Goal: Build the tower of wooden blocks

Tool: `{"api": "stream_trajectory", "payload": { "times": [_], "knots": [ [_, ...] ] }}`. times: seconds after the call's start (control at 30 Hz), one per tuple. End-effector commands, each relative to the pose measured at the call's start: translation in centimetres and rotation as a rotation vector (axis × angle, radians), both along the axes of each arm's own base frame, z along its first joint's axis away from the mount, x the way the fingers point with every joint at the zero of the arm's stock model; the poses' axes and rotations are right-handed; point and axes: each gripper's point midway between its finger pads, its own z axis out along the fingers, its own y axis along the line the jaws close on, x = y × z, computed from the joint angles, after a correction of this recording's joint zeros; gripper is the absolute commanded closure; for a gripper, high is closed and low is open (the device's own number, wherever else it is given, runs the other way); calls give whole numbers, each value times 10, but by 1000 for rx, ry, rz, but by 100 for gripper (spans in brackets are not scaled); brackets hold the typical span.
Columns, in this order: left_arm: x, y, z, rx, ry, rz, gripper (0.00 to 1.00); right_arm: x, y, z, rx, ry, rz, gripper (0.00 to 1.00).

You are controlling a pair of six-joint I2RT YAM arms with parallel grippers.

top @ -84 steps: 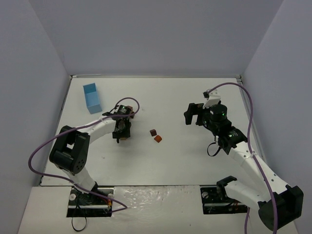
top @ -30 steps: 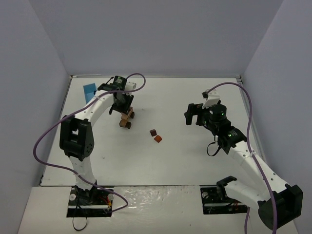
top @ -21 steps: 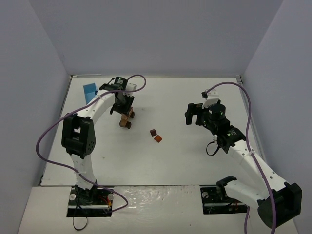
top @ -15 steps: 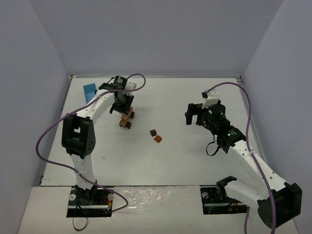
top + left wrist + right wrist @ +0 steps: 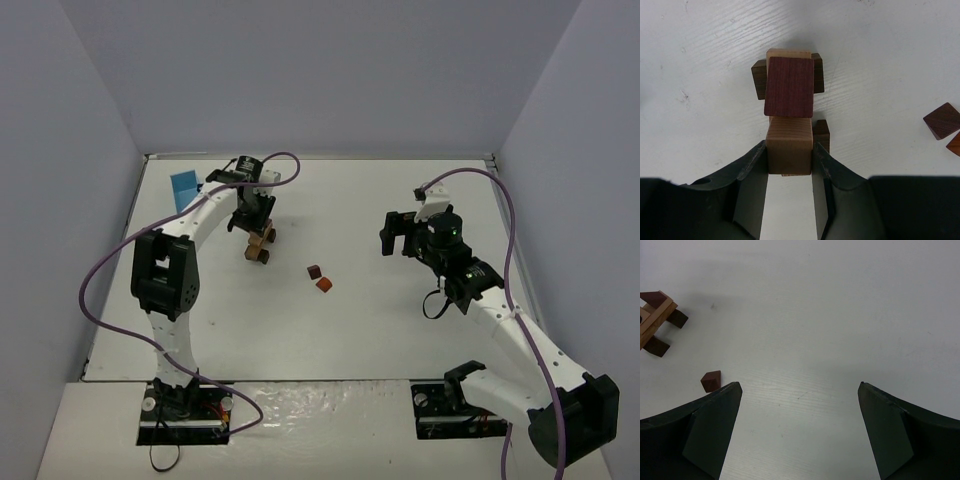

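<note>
The left gripper (image 5: pixel 789 146) is clamped on a light tan wooden block (image 5: pixel 789 156), its two dark fingers (image 5: pixel 751 172) pressed flat against the block's sides. That block sits at the near end of the small wooden tower (image 5: pixel 258 243), which stands on the white worktop (image 5: pixel 350 330) left of centre, just beside the end of the outstretched left arm. In the left wrist view a dark reddish-brown square wooden tile (image 5: pixel 789 93) lies on top of a pale tan bar, touching the far end of the gripped block, with short dark brown wooden feet (image 5: pixel 759 80) sticking out from under the bar on either side. A loose dark brown wooden cube (image 5: pixel 314 271) and a reddish-orange wooden block (image 5: pixel 324 284) lie close together on the worktop, to the right of the tower and apart from it. The right gripper (image 5: pixel 799 386) hangs over bare worktop well to the right, fingers spread wide with nothing between them. A light blue rectangular box (image 5: pixel 183 186) shows at the far left, partly hidden by the left arm.
</note>
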Motion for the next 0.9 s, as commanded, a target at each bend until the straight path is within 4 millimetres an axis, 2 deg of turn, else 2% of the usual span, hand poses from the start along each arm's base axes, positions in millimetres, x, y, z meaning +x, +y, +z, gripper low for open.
{"api": "stream_trajectory", "payload": {
  "times": [0.0,0.3,0.87],
  "knots": [
    [15,0,34,-16,-91,5,83,14,-2,31,21,-103,-25,0],
    [16,1,34,-14,-89,6,78,14,-2,31,22,-104,-26,0],
    [15,-1,33,-20,-80,3,77,13,-3,32,25,-107,-27,0]
  ]
}}
